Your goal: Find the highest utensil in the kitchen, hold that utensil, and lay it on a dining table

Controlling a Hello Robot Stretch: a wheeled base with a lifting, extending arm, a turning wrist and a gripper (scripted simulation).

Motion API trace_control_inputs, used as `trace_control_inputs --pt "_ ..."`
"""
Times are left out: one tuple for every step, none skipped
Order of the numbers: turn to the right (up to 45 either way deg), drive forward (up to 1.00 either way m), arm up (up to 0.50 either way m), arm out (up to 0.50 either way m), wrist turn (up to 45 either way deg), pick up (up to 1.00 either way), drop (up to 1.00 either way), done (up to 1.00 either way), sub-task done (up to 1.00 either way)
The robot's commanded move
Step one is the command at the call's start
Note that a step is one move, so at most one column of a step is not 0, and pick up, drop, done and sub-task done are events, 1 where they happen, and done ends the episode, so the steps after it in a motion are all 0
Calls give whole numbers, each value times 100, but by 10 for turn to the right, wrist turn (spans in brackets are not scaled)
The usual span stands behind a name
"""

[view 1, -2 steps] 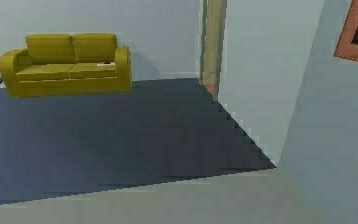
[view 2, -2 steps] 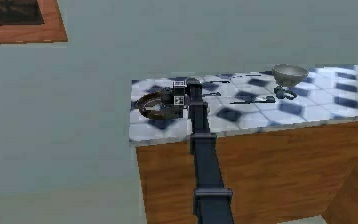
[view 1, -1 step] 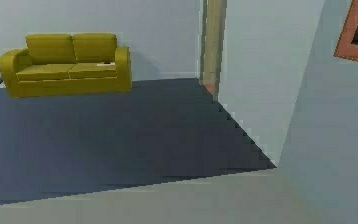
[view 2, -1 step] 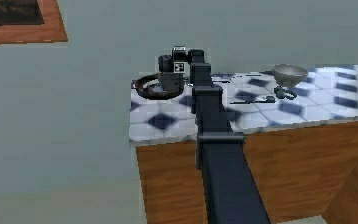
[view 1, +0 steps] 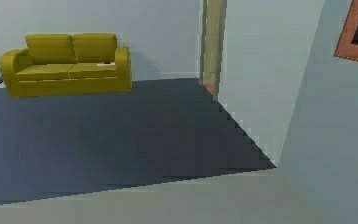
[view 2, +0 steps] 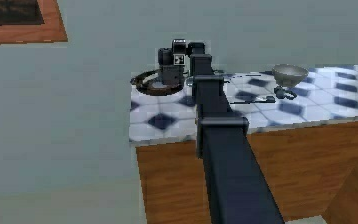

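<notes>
In the arm side view my dark arm (view 2: pixel 222 130) rises from the bottom edge and reaches over a counter (view 2: pixel 167 122) tiled in white and blue. The gripper (view 2: pixel 161 72) sits at the arm's far end, beside the white marker squares. A dark round dish-like thing (view 2: pixel 147 83) lies on the counter at the gripper, so I cannot tell whether the gripper holds anything. Farther right on the counter stands a grey metal bowl-shaped thing (view 2: pixel 288 73), with small dark items (view 2: pixel 255 96) near it.
The counter's front (view 2: pixel 297 160) is brown wood, and a framed picture (view 2: pixel 23 20) hangs on the grey wall beside it. The forward view has a yellow sofa (view 1: pixel 71 63) at the back left on dark blue floor (view 1: pixel 117 130), a wall corner with wooden trim (view 1: pixel 214 45), and a framed picture (view 1: pixel 355 35) at the right.
</notes>
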Motion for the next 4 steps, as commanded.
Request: trace_control_inputs --pt "0 0 0 0 -450 0 0 0 0" --pt "0 0 0 0 -450 0 0 0 0" --pt "0 0 0 0 -240 0 0 0 0" --pt "0 0 0 -44 0 0 0 0 0"
